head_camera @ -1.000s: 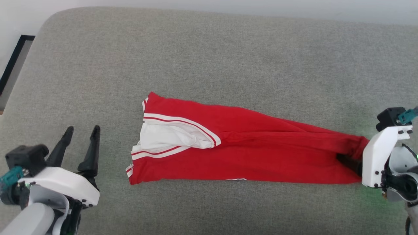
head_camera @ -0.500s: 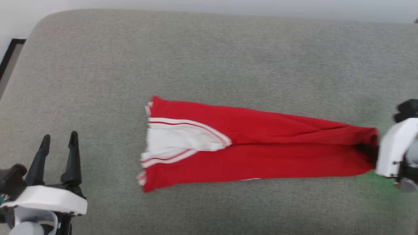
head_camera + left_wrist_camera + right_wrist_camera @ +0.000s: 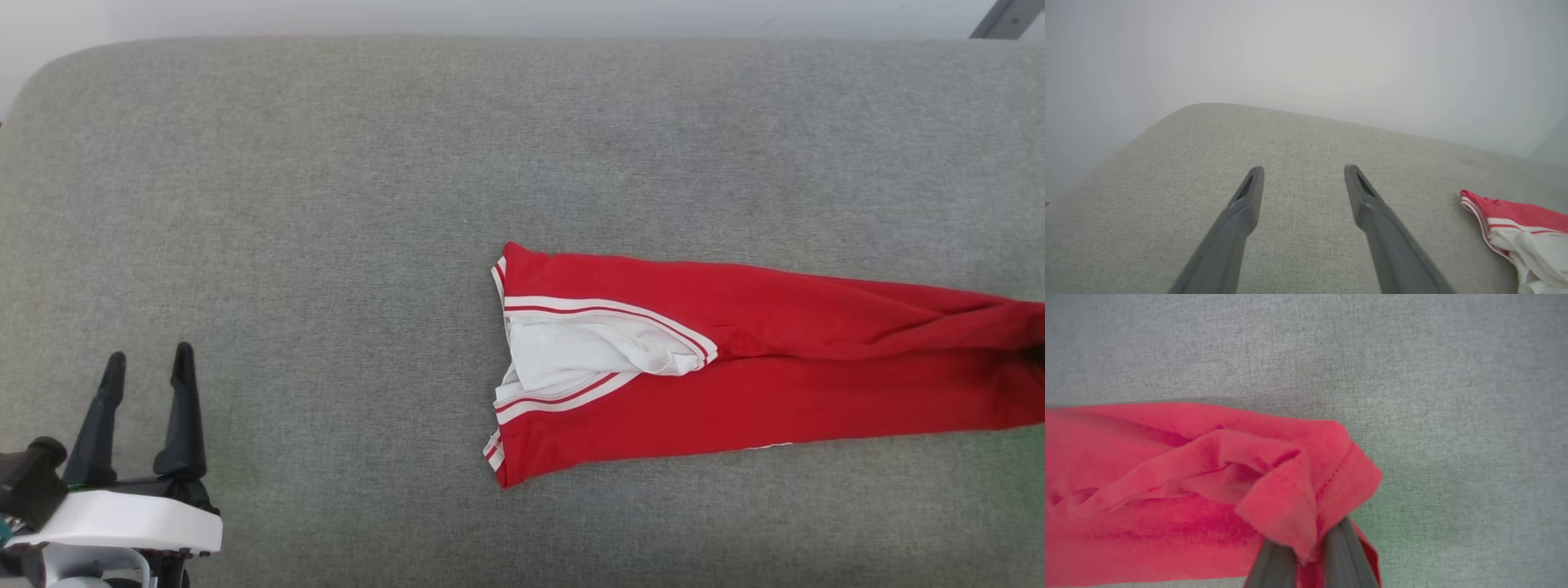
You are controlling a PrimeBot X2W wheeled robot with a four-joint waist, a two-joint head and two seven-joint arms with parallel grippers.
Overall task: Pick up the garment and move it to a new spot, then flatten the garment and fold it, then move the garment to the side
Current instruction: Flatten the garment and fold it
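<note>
- Garment (image 3: 759,367) lies flat on the grey cushion (image 3: 326,204), toward its right edge, about midway between the near and far edges.
- We see a pale wall (image 3: 490,15) beyond the cushion's far edge; the far left corner of the cushion is rounded.
- We count one garment, one cushion and two tools.
- We find the garment red and folded into a long narrow band. A white sleeve (image 3: 588,355) trimmed in red-and-white stripes shows at its left end, and shallow creases run along its length.
- Our left tool (image 3: 149,353) hovers over the cushion's near left corner, fingers spread with nothing between them, well apart from the garment.
- Our right tool (image 3: 1308,555) is closed, pinching the garment's hemmed red end, which bunches over its fingers.
</note>
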